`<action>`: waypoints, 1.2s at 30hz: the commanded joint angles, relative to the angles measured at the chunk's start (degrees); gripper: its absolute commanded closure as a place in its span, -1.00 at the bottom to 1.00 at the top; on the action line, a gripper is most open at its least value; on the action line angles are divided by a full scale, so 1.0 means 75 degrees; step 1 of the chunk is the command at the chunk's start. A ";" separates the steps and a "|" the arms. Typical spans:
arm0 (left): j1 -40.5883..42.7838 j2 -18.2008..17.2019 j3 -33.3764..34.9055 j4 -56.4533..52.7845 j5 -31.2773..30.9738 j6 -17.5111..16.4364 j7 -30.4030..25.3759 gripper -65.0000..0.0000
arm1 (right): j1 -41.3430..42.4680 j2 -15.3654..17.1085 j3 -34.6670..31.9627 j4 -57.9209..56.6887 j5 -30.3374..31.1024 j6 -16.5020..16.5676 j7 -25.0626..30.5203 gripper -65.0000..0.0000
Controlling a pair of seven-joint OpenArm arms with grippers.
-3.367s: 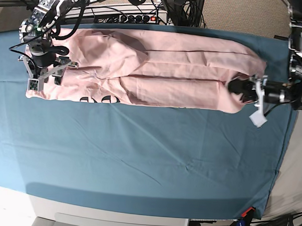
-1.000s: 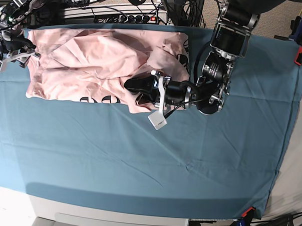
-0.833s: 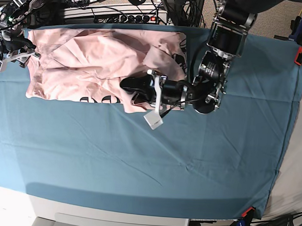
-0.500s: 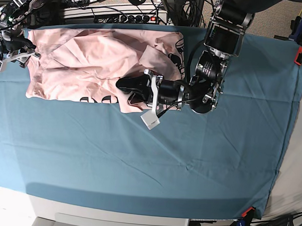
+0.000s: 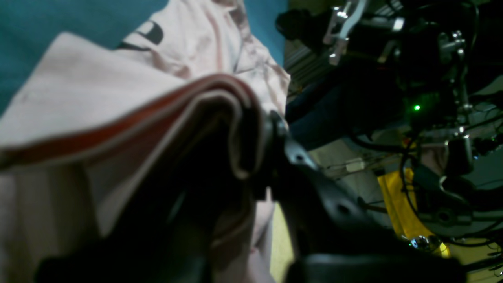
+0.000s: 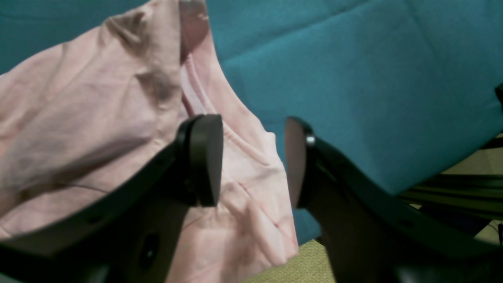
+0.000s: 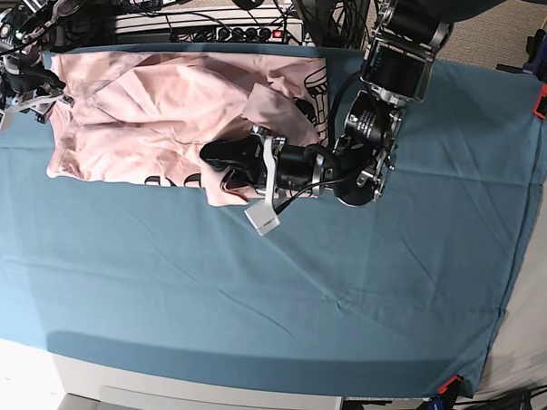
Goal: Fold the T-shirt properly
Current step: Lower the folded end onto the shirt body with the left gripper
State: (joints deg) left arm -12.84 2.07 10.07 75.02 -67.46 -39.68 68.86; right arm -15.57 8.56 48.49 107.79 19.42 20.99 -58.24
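T-shirt [image 7: 169, 110]: lying partly folded over, from the left to the middle of the teal cloth [image 7: 343, 281]. Left gripper [image 7: 223, 157]: clamping a folded shirt edge. Right gripper [image 6: 251, 161]: hovering with jaws apart, gripping nothing.

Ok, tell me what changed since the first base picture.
The left gripper, shut on the T-shirt, has dragged its end from the base view's right across to the middle, doubling the shirt over. The right gripper has pulled back to the far-left edge, still open. The cloth stayed put.
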 commanded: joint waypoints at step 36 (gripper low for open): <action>-0.1087 0.0694 0.1122 0.0099 0.1950 -0.0042 -0.0589 0.41 | 0.0026 0.0128 0.0029 0.0119 0.0041 0.0090 0.0221 0.20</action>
State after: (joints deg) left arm -19.44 6.48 18.48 74.94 -51.44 -39.51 65.91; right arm -15.57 8.56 48.47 107.79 19.42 21.82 -58.04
